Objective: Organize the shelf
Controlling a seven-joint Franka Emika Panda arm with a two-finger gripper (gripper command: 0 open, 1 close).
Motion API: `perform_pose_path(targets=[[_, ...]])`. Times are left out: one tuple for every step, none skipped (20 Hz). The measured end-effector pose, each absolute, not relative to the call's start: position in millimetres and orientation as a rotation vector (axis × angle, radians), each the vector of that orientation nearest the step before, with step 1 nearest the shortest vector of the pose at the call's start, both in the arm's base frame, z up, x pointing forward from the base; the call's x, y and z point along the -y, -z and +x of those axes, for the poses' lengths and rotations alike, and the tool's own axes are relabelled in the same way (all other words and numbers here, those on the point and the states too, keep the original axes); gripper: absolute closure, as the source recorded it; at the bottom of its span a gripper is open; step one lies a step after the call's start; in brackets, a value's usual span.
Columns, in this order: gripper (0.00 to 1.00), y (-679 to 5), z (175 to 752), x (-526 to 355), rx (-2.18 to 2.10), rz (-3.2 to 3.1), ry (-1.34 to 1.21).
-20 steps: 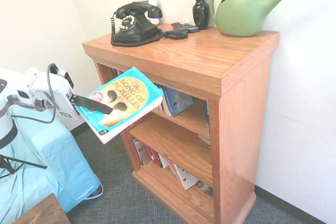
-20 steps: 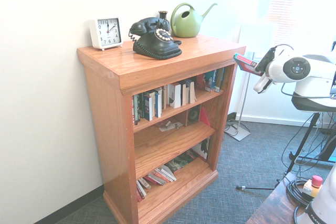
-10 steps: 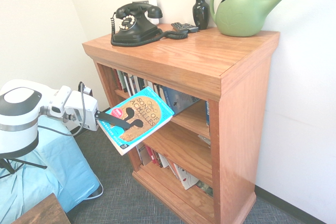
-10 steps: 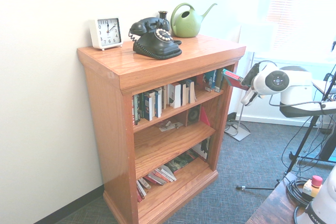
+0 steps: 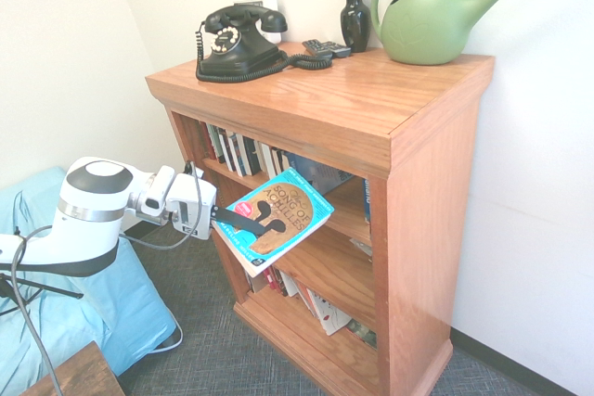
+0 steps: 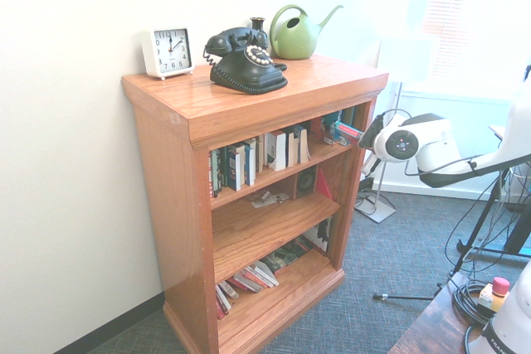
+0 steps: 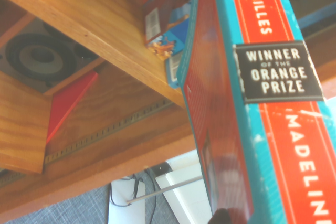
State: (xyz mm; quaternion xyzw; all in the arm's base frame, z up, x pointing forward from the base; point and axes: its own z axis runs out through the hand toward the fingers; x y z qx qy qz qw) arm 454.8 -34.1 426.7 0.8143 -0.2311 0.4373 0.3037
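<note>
Now | tool (image 5: 243, 223) pinching book (image 5: 278, 220) (spine: "WINNER OF THE ORANGE PRIZE") | before shelf (image 5: 371, 108)

1. The walls (image 6: 75, 205) were plain off-white, meeting in a corner in the first exterior view.
2. A dark baseboard (image 6: 108, 331) ran along the foot of the wall.
3. The floor was grey-blue patterned carpet (image 6: 357, 321).
4. A window with white blinds (image 6: 477, 14) let in strong daylight, washing out that side of the room.
5. A light blue cloth-covered piece of furniture (image 5: 83, 312) stood at the left of the first exterior view.
6. A corner of a dark wooden table (image 5: 79, 373) showed at that view's lower edge.
</note>
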Motion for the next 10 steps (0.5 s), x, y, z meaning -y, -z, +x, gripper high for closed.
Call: perform_pose_path(targets=[[1.00,-421.9,457.5,33.4,0.613,2.157,-1.162],[1.00,-418.5,460.7,32.6,0.616,2.161,-1.164],[1.00,-416.9,464.0,31.6,0.622,2.171,-1.171],[1.00,-416.7,468.5,30.8,0.631,2.189,-1.183],[1.00,-418.6,473.6,31.0,0.639,2.210,-1.200],[1.00,-421.0,479.3,32.3,0.649,2.230,-1.216],[1.00,-422.2,485.1,34.0,0.661,2.250,-1.230],[1.00,-421.8,490.4,35.4,0.669,2.268,-1.238],[1.00,-419.9,495.3,36.1,0.677,2.287,-1.242],[1.00,-415.5,499.2,35.2,0.681,2.312,-1.242]])
